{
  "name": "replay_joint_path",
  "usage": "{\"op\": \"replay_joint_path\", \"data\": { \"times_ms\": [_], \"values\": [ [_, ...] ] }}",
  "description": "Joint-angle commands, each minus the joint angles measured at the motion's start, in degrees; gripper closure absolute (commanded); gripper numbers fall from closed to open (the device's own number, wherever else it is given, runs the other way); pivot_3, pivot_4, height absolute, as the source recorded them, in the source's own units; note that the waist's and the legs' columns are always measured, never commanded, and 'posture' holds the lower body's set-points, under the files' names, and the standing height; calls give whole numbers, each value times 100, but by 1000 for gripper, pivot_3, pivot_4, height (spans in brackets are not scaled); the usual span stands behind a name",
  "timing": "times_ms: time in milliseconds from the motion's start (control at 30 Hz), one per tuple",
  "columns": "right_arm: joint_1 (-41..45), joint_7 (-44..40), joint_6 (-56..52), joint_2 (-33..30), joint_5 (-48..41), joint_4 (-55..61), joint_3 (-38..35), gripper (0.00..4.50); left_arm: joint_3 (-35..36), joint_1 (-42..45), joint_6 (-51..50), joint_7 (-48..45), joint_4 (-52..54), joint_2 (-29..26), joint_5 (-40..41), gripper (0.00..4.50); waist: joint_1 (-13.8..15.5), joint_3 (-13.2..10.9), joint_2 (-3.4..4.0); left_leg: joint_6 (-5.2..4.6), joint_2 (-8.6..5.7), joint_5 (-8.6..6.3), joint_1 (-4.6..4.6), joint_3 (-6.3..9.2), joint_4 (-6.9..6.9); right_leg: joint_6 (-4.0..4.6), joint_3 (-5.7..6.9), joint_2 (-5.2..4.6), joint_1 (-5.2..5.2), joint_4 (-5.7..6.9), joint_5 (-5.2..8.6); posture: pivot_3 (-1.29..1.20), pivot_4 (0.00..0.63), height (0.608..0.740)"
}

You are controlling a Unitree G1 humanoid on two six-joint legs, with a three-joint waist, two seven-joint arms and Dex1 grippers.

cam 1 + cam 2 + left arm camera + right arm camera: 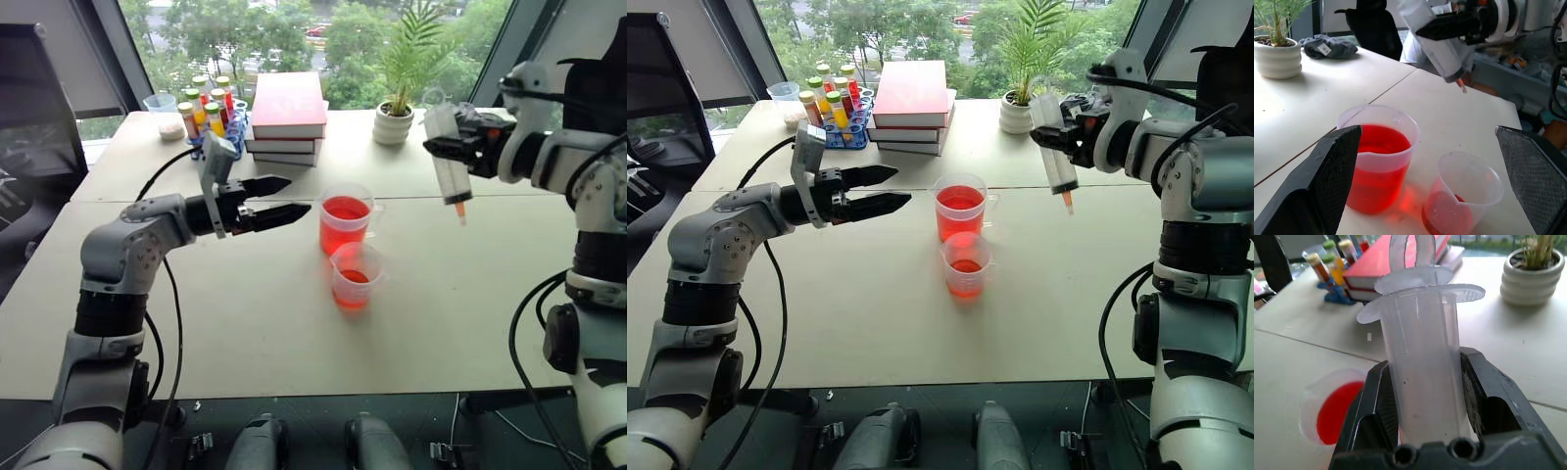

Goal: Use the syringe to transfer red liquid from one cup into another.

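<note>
The right gripper [453,147] is pinched on the barrel of the syringe [448,162], holding it in the air with the orange tip pointing down, well to the right of both cups and clear of the desk [460,294]. The plunger is pushed in. The left gripper [284,199] is spread wide and holds nothing; it points level toward the taller cup [345,220] from the left, near but not touching. The taller cup holds red liquid [345,223] past half. The shorter cup [355,276], just in front of it, has a shallow red layer.
</note>
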State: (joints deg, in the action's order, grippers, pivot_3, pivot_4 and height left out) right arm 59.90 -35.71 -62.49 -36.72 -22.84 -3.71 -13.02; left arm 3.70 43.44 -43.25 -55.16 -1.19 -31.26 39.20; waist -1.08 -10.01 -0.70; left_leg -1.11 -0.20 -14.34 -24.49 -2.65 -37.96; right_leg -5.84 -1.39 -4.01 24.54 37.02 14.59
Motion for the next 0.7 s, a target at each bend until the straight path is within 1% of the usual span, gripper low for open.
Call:
{"op": "replay_joint_path", "data": {
  "times_ms": [33, 200, 333, 433, 567, 700],
  "values": [
    [97, 543, 690, 760, -437, 618, -623, 3056, 140, 274, 148, -168, -54, -125, 3, 0, -2, 0, 0, 1, 0, 1, 0, -1, -1, 0, -1, -1, 0, 4, 0, 0, 150, 740],
    [-261, 698, 2265, 1893, -621, 727, -684, 3056, 149, 678, 304, -260, -487, -105, -112, 0, 36, 0, 0, 3, -3, 4, 0, 2, -6, -1, 4, -1, -1, 10, -1, 0, 150, 740],
    [-739, 457, 3850, 2460, -299, 250, -322, 3056, 99, 962, 491, -253, -764, 3, -236, 0, 28, 0, 0, 2, -13, 3, -1, 0, -5, -2, 10, -3, -6, 7, -1, 0, 150, 740],
    [-1124, 294, 4902, 2745, -28, -298, -71, 3056, 34, 1158, 665, -191, -967, 152, -375, 0, 22, 0, -1, 1, -14, 3, 0, -6, -6, -2, 10, -1, -5, 7, -1, 0, 150, 740],
    [-1467, 189, 5980, 2891, 348, -935, 233, 3056, -66, 1496, 836, -205, -1282, 369, -556, 0, 16, 0, 0, 2, -11, 4, 1, -5, -7, -2, 9, 9, -4, 8, -1, 0, 150, 740],
    [-1727, 215, 6595, 3045, 534, -1291, 468, 3056, -251, 1982, 1213, -301, -1869, 677, -865, 0, 8, 0, 0, 3, -7, 4, 1, -4, -7, -2, 8, 16, -4, 8, -1, 0, 150, 740]
  ]
}}
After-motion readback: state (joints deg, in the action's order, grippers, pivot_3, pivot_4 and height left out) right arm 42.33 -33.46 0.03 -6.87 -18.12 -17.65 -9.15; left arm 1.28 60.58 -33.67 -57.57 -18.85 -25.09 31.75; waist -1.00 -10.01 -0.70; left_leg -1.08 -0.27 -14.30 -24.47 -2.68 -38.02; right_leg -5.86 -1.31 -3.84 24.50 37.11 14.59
